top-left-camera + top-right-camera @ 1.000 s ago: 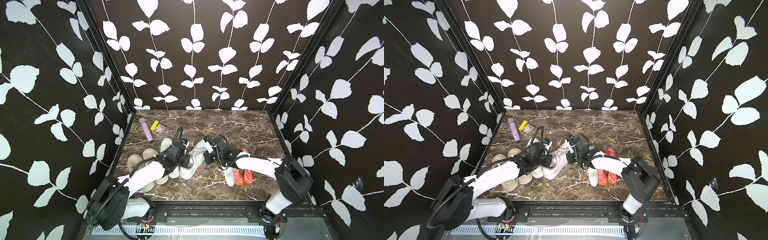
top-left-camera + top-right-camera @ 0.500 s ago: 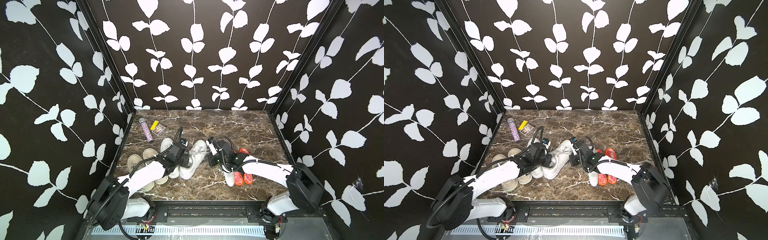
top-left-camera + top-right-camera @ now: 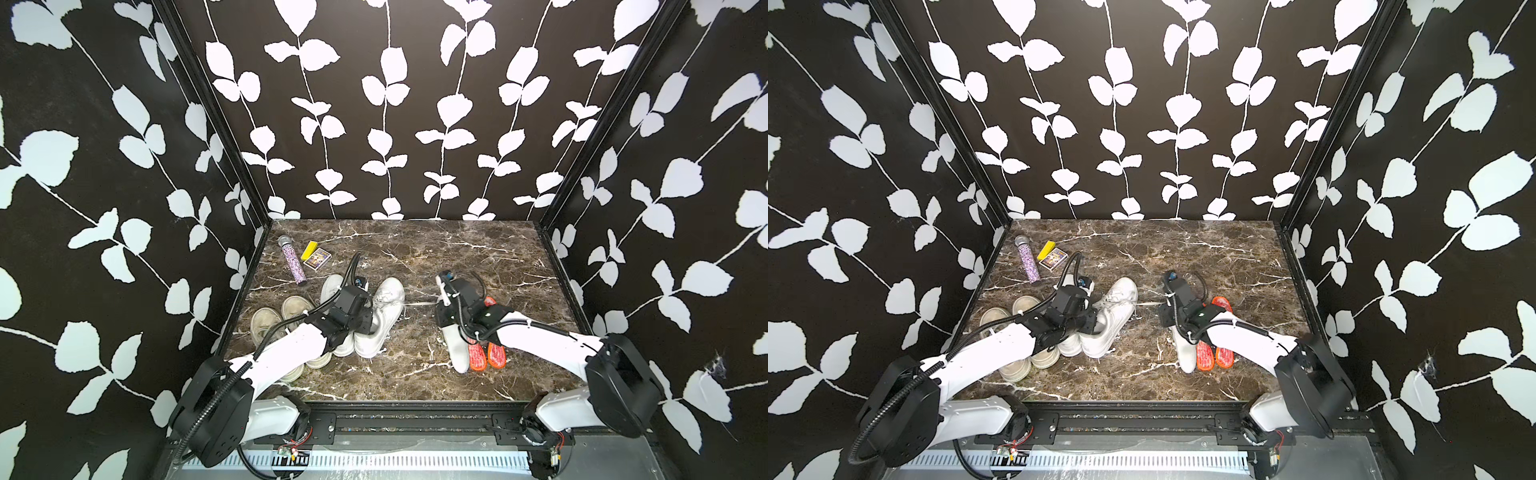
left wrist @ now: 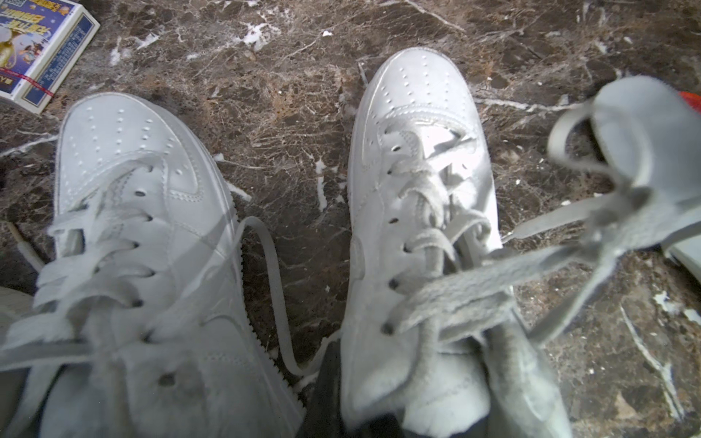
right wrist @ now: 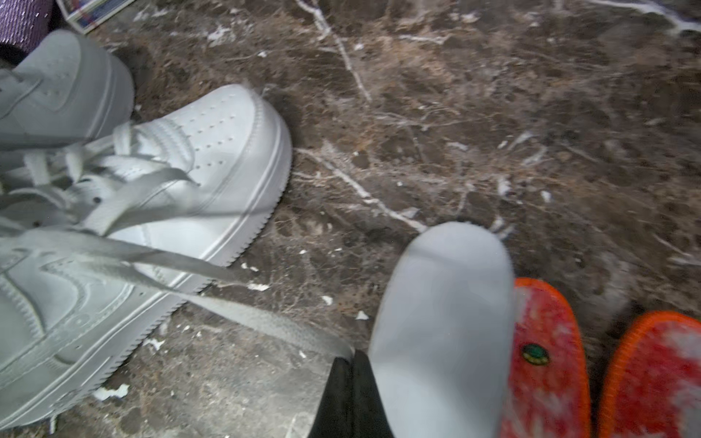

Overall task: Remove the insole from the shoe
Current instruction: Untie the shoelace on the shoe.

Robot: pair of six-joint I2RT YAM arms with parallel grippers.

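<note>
Meanwhile, grips sneaker lace in closed right hand (image 3: 448,328), white insole fully out of the shoe, just beside two orange insoles (image 3: 478,357) on marble surface (image 3: 457,257). Clamps left hand (image 3: 365,328) shut on collar of white sneaker (image 3: 384,307), lace (image 3: 415,304) stretched toward right hand.

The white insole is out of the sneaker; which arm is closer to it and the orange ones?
Right. The right gripper is shut on the sneaker's lace, beside the white and orange insoles; the left gripper is occupied gripping the white sneaker.
</note>
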